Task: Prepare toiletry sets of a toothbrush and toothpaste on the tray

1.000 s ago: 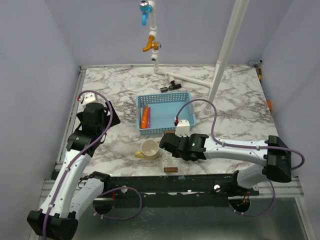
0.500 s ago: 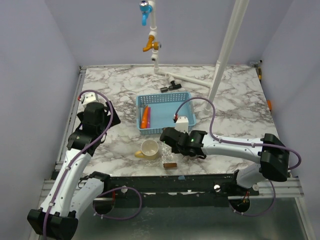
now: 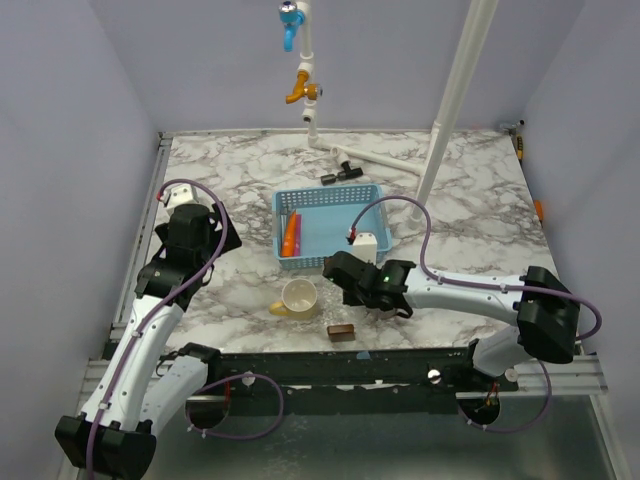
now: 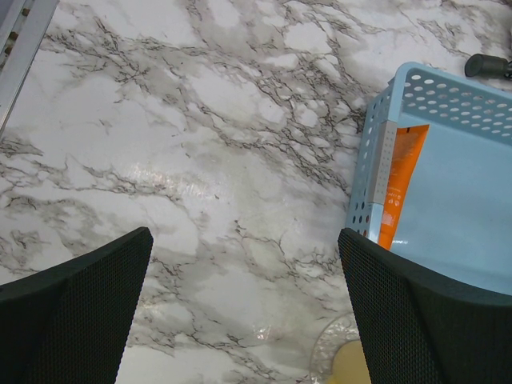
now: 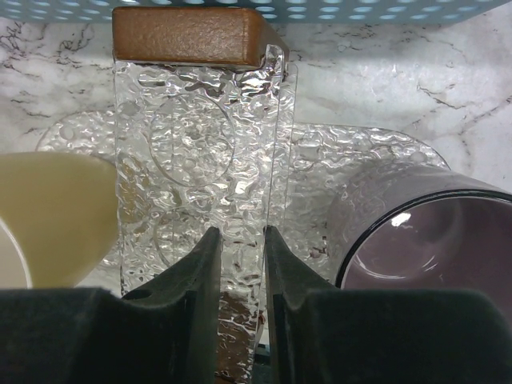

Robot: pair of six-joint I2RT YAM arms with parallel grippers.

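The left arm [image 3: 140, 350] and right arm [image 3: 470, 296] are white-shelled, black-jointed, purple-cabled (green light on the right).

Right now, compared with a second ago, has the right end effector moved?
Yes. In the top view the right end effector has shifted away from the near edge of the table, toward the front wall of the blue basket.

Marble counter [image 3: 220, 180]. Cream cup [image 3: 299, 297] near the front edge, with a small yellowish handle. Clear rippled plastic strip [image 5: 200, 160] with brown end block [image 5: 188, 36] sits between the cream cup and a dark-rimmed translucent purple cup [image 5: 416, 232]. White pipe [image 3: 310, 60] at the back with blue tap [image 3: 289, 20] and orange tap [image 3: 298, 93].
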